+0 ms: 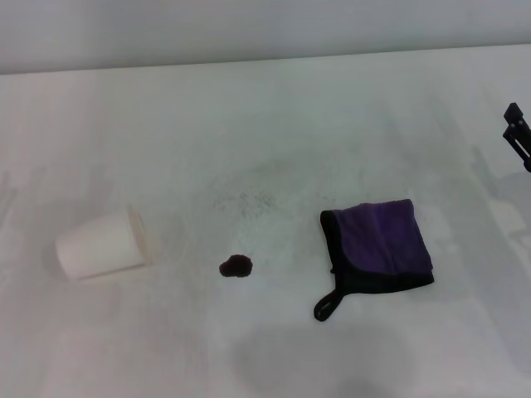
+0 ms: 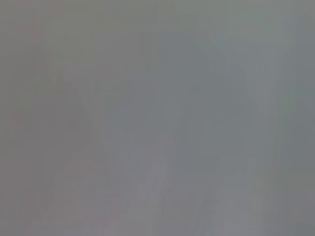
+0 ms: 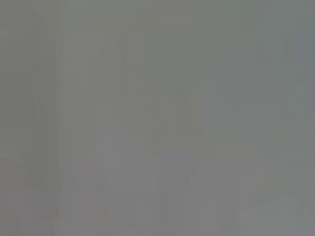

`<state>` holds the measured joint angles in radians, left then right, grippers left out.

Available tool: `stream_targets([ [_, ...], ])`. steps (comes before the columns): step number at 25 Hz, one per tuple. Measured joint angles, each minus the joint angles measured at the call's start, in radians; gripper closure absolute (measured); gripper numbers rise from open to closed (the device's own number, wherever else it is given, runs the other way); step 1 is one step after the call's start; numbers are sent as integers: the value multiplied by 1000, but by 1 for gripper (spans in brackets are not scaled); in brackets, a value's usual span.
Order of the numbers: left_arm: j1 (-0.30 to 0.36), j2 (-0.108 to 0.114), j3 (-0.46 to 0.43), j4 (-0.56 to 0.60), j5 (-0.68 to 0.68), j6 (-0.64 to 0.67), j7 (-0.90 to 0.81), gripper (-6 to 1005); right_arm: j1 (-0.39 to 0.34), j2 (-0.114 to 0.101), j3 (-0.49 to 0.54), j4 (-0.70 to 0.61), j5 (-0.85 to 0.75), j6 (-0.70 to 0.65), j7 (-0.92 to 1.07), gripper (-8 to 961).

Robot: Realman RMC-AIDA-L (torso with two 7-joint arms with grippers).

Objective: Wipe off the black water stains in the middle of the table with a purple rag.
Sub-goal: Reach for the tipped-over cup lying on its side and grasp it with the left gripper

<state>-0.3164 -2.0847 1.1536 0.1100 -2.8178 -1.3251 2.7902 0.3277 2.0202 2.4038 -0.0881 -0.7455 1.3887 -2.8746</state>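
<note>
In the head view the purple rag point(image 1: 382, 245) lies folded on the white table point(image 1: 265, 124), right of centre, with black edging and a black loop at its near corner. The black water stains point(image 1: 236, 266) are one small dark blotch a short way left of the rag. My right gripper point(image 1: 518, 133) shows only as a black piece at the far right edge, above and right of the rag and apart from it. My left gripper is out of view. Both wrist views are plain grey and show nothing.
A white paper cup point(image 1: 104, 244) lies on its side at the left of the table. Faint grey speckled smudges point(image 1: 245, 201) sit behind the blotch. The table's far edge meets a grey wall at the top.
</note>
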Motion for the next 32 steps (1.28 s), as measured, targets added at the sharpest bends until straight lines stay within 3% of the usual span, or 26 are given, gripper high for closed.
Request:
stream_targets([
  [26,-2,4,0,-7,0,12,-5,109,5,0,0,-4,0,-8,0,97],
  [29,0,9,0,-3,4,13,-38,109,5,0,0,-4,0,-8,0,97],
  [32,1,29,7,0,19,15,-96,109,6,0,1,-4,1,-8,0,97],
])
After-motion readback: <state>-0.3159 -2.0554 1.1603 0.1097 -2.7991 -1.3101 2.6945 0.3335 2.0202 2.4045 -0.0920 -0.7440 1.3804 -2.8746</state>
